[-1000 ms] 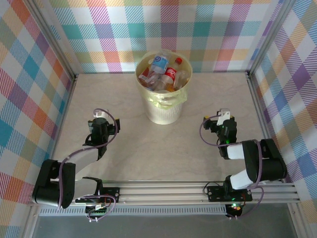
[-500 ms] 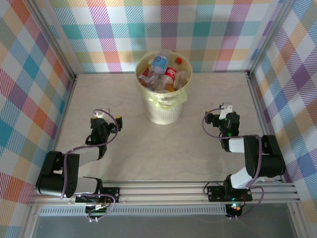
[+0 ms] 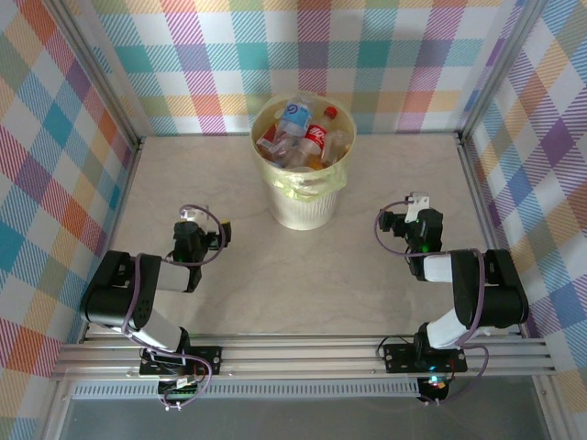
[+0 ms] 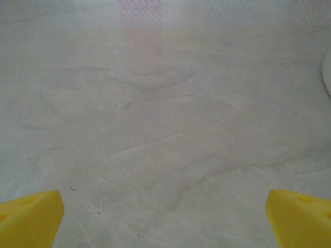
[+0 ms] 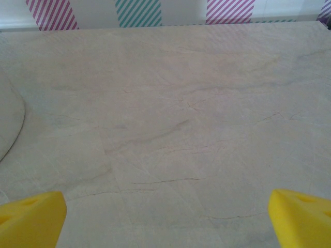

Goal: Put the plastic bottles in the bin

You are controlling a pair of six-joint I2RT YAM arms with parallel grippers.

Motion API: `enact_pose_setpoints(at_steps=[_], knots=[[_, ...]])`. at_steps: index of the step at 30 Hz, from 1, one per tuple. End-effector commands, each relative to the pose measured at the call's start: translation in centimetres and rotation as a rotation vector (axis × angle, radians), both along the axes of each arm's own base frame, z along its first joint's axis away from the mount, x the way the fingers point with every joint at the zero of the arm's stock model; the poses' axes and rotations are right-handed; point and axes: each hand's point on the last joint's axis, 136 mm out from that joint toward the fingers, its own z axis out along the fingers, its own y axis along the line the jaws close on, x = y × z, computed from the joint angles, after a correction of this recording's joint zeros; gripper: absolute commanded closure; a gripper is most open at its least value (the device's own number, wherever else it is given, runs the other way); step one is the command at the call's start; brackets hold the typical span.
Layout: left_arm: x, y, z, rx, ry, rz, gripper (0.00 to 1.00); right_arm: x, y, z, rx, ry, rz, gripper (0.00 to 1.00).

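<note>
1. Bin (image 3: 303,209): stands upright on the bench (image 3: 303,293), at the far middle, close to the plaid back wall (image 3: 367,55). A yellow-green liner (image 3: 316,186) folds out over its rim.
2. Bottles (image 3: 303,147): all lie inside the bin, heaped up to the rim. A blue-labelled bottle (image 3: 293,115) and a red-labelled bottle (image 3: 317,136) lie on top. Orange liquid shows among the ones below.
3. Left arm (image 3: 138,298): folded low at the near left. Its wrist points toward the far side, left of the bin and apart from it.
4. Left jaws: apart and holding nothing. In the left wrist view the left pads (image 4: 28,217), yellow, sit in the two lower corners, with bare marbled bench between them.
5. Right arm (image 3: 472,293): folded low at the near right. Its wrist points toward the far side, right of the bin and apart from it.
6. Right jaws: apart and holding nothing. In the right wrist view the right pads (image 5: 31,217), yellow, sit in the two lower corners, with bare bench between them. The striped foot of the wall crosses the top of that view.
7. Rail (image 3: 303,353): an aluminium rail along the near edge carries both arm bases.
</note>
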Motion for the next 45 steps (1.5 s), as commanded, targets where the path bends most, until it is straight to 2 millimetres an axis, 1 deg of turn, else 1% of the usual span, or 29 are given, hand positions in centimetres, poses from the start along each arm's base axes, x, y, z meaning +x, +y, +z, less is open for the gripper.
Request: enact_pose_setpoints(at_steps=[1, 2, 8, 11, 13, 16, 19, 22, 24, 26, 45], knots=[[1.9, 0.6, 1.2, -0.068, 0.0, -0.009, 0.0, 0.3, 0.0, 0.2, 0.021, -0.002, 0.006, 0.0], [1.9, 1.0, 1.1, -0.084, 0.004, 0.003, 0.0, 0.2, 0.0, 0.1, 0.021, -0.002, 0.006, 0.0], [1.6, 0.8, 1.3, -0.082, -0.016, -0.013, 0.0, 0.2, -0.1, 0.3, 0.02, -0.01, 0.003, 0.0], [1.2, 1.4, 1.4, -0.091, -0.038, 0.021, 0.0, -0.7, -0.3, 0.8, 0.022, -0.067, -0.011, 0.0], [1.3, 1.3, 1.3, -0.091, -0.03, 0.016, 0.0, -0.9, 0.0, 0.7, 0.02, -0.071, 0.012, 0.0], [1.9, 0.8, 1.1, -0.09, 0.001, -0.017, 0.0, -0.6, 0.2, 0.6, 0.018, -0.054, 0.023, 0.0], [1.9, 0.8, 1.2, -0.089, -0.001, -0.016, 0.0, 0.1, 0.9, 0.0, 0.019, 0.003, 0.066, 0.0], [1.9, 0.8, 1.1, -0.085, 0.001, -0.013, 0.0, 0.2, 1.0, 0.2, 0.029, -0.002, 0.075, 0.0], [1.9, 0.8, 1.0, -0.082, 0.004, -0.012, 0.0, 0.2, 0.9, 0.1, 0.036, 0.004, 0.071, 0.0], [1.9, 0.7, 1.1, -0.081, 0.002, -0.012, 0.0, 0.3, 0.4, 0.1, 0.043, 0.008, 0.045, 0.0], [1.9, 0.7, 1.1, -0.08, 0.001, -0.012, 0.0, 0.3, 0.4, 0.1, 0.04, 0.007, 0.047, 0.0]])
